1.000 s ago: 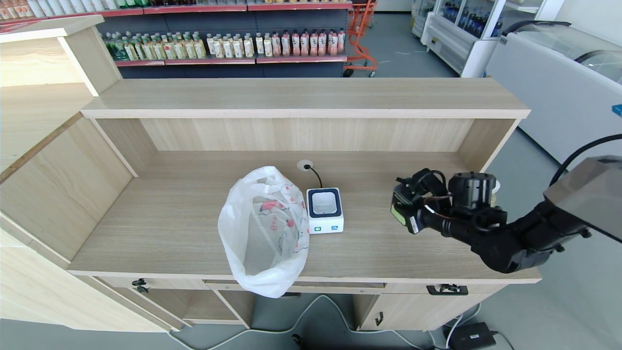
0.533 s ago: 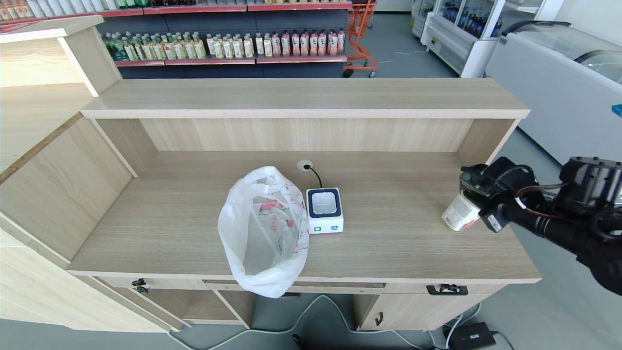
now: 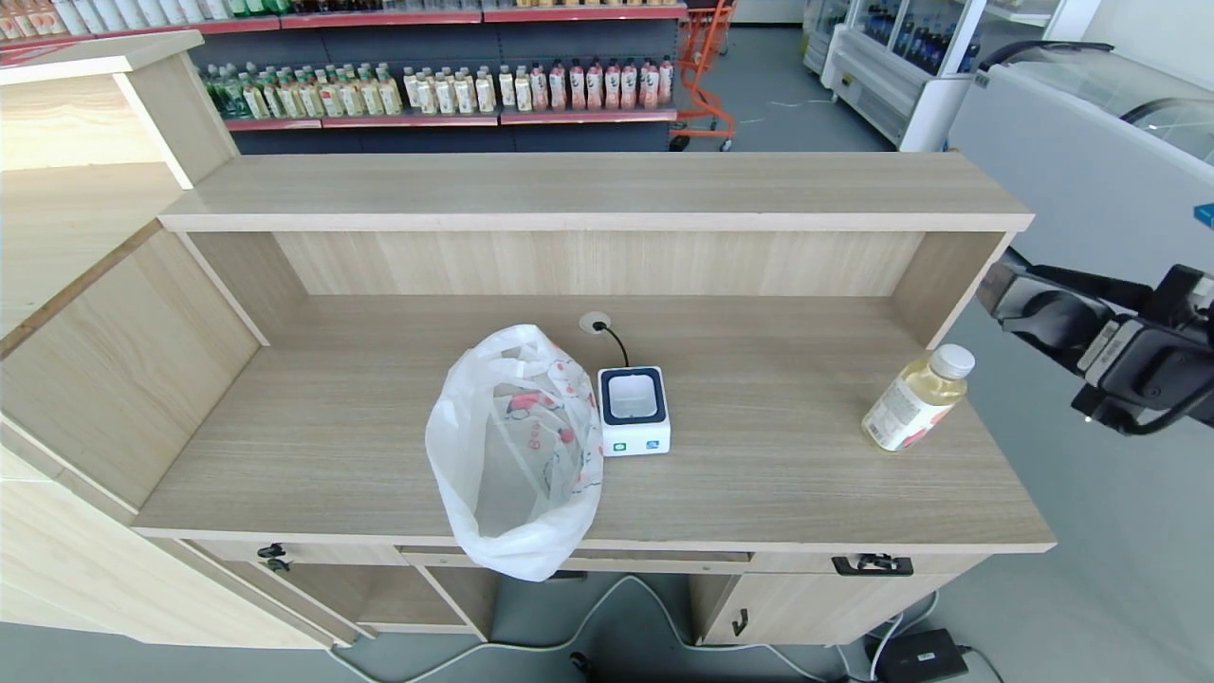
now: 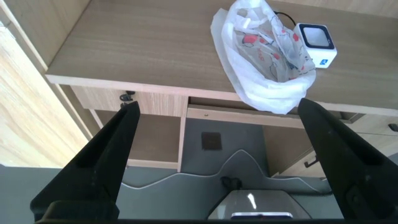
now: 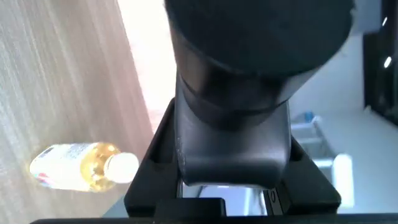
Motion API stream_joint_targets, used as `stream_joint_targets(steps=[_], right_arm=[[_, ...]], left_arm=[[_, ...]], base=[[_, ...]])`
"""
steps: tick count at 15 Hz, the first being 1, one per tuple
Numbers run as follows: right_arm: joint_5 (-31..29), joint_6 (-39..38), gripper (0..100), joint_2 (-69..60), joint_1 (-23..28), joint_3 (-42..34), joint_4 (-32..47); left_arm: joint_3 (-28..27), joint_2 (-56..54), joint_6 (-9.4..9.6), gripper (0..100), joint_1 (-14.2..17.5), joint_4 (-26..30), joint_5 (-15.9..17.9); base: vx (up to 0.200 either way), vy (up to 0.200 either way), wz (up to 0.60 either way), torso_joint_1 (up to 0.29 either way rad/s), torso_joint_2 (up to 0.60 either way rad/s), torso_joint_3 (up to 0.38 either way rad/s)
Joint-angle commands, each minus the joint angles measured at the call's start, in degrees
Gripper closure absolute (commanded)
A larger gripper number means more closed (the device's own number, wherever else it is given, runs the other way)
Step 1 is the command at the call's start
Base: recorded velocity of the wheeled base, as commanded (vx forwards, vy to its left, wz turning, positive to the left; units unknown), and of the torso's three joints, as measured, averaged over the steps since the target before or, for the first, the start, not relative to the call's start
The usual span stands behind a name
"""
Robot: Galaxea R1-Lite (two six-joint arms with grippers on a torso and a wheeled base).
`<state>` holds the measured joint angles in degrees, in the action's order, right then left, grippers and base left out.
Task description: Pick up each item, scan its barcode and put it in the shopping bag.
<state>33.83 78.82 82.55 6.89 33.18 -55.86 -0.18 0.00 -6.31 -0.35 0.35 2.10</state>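
Observation:
A bottle (image 3: pixel 913 400) of yellow drink with a white cap stands on the right end of the wooden counter (image 3: pixel 759 493); it also shows as the bottle (image 5: pixel 84 167) in the right wrist view. My right gripper (image 3: pixel 996 285) hangs off the counter's right end, above and to the right of the bottle, apart from it. Mid-counter, a white shopping bag (image 3: pixel 517 446) stands open, with the white barcode scanner (image 3: pixel 634 410) just to its right. My left gripper (image 4: pixel 217 104) is open and empty, in front of the counter, well above the height of its top.
A raised ledge (image 3: pixel 597 190) and side walls box in the counter's back and ends. The scanner's cable (image 3: pixel 615 343) runs back to a hole. A chest freezer (image 3: pixel 1091 161) stands to the right, and drink shelves (image 3: pixel 446 90) are behind. Bare counter lies between scanner and bottle.
My right arm rose and moved a little right, from the bottle to beyond the counter's right end. The bottle it had covered now stands in plain sight. Bag and scanner stayed put.

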Motion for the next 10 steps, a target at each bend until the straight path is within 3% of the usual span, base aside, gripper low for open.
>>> stream_joint_targets(steps=[1, 4, 8, 10], right_arm=[[10.47, 10.30, 100, -4.51, -3.64, 0.04, -0.04], [17.41, 24.89, 100, -10.84, -12.69, -1.72, -0.74], [18.47, 44.22, 100, -13.82, -28.25, -4.35, -2.41], [19.78, 52.48, 100, -11.98, -32.55, -4.53, -1.89]], left_arm=[[0.01, 0.00, -0.01, 0, 0.00, 0.00, 0.01], [0.01, 0.00, -0.01, 0, 0.00, 0.00, 0.01], [0.01, 0.00, -0.01, 0, 0.00, 0.00, 0.01], [0.01, 0.00, -0.01, 0, 0.00, 0.00, 0.01]], base=[[0.000, 0.000, 0.00, 0.000, 0.00, 0.000], [0.000, 0.000, 0.00, 0.000, 0.00, 0.000], [0.000, 0.000, 0.00, 0.000, 0.00, 0.000], [0.000, 0.000, 0.00, 0.000, 0.00, 0.000]])
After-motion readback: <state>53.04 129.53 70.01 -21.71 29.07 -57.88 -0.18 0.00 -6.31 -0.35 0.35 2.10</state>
